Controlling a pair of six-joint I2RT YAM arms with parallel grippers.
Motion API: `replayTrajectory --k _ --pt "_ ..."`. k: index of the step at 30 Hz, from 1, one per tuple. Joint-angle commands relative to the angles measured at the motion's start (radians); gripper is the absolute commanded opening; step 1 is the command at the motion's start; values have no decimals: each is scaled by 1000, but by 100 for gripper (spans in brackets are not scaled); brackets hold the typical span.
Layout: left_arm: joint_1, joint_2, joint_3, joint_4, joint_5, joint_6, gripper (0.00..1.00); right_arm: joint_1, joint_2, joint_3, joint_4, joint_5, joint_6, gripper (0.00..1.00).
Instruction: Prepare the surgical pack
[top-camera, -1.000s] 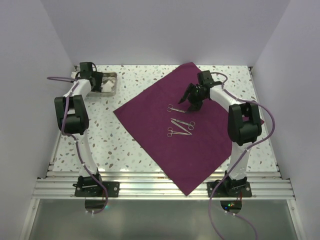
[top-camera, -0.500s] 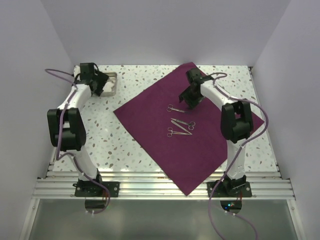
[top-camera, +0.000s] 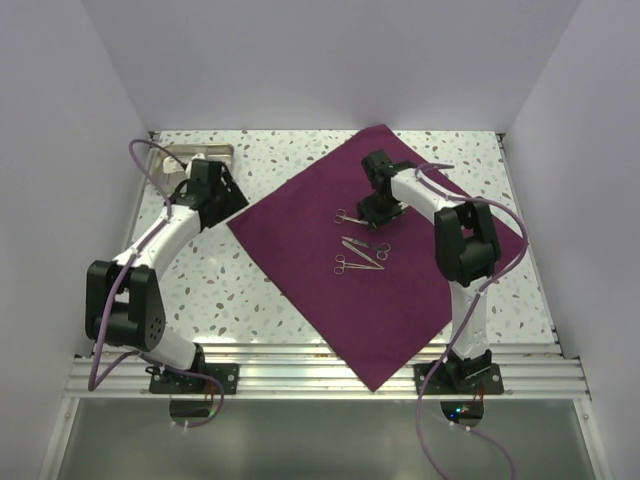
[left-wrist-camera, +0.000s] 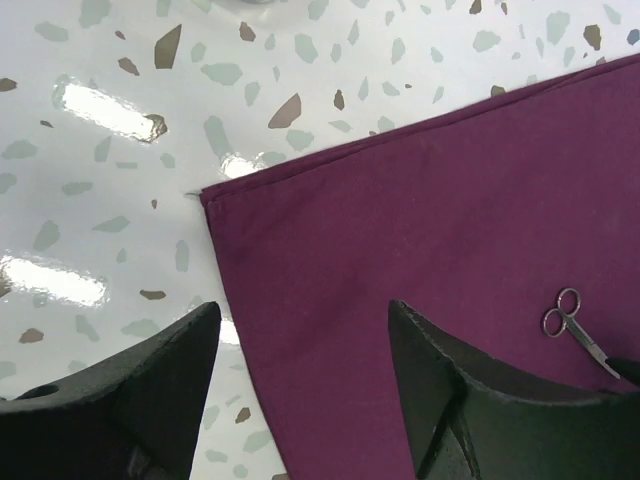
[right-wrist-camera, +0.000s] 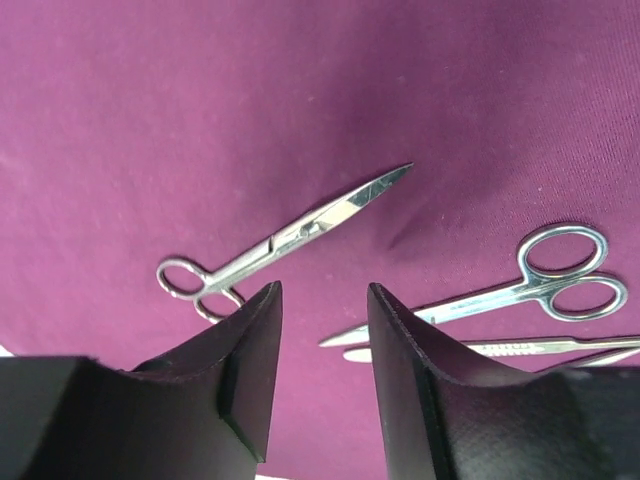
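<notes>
Purple cloth (top-camera: 400, 280) lies spread flat as a diamond on the speckled table (top-camera: 200, 270). It fills the centre and right of the top view, with one corner hanging past the near edge at the bottom.

Left gripper (left-wrist-camera: 302, 310) hangs over the cloth's left corner. It is wide open with nothing between the fingers. In the left wrist view the corner sits at centre left, just above the left finger. The hem runs down into the gap, and cloth covers the right side of the frame. The fingers do not touch the cloth.

Right gripper (right-wrist-camera: 322, 292) is over the upper middle of the cloth, jaws partly apart and gripping nothing. Bare cloth shows in the gap.

Scissors (right-wrist-camera: 290, 235) lie flat on the cloth just above the fingertips in the right wrist view, rings at left, blades pointing to the upper right. They are close to the left finger and not held.

A second pair of scissors (right-wrist-camera: 520, 288) and a thin straight tool (right-wrist-camera: 500, 347) lie at lower right of that view, also on the cloth.

A metal tray (top-camera: 205, 152) sits at upper left of the top view, off the cloth and beyond the left arm.
</notes>
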Motion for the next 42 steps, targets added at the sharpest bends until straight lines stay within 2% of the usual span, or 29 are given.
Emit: replayTrajectory --k 1,6,20,32,37,42 --pt "-4 -94 -19 5 -50 98 72 -3 22 22 -7 59 123 42" --pt "-4 -133 -24 -7 -29 115 72 -3 57 48 -22 56 163 40" --pt "-4 -97 -24 12 24 150 71 -21 119 97 -76 39 206 36" --pt "-4 -96 -51 15 42 157 71 -50 183 114 -104 2 255 40" --pt "-4 -97 -59 15 47 155 71 -56 225 130 -182 -53 268 41" --pt "-4 -97 -59 19 57 152 71 -59 266 137 -242 -117 243 28"
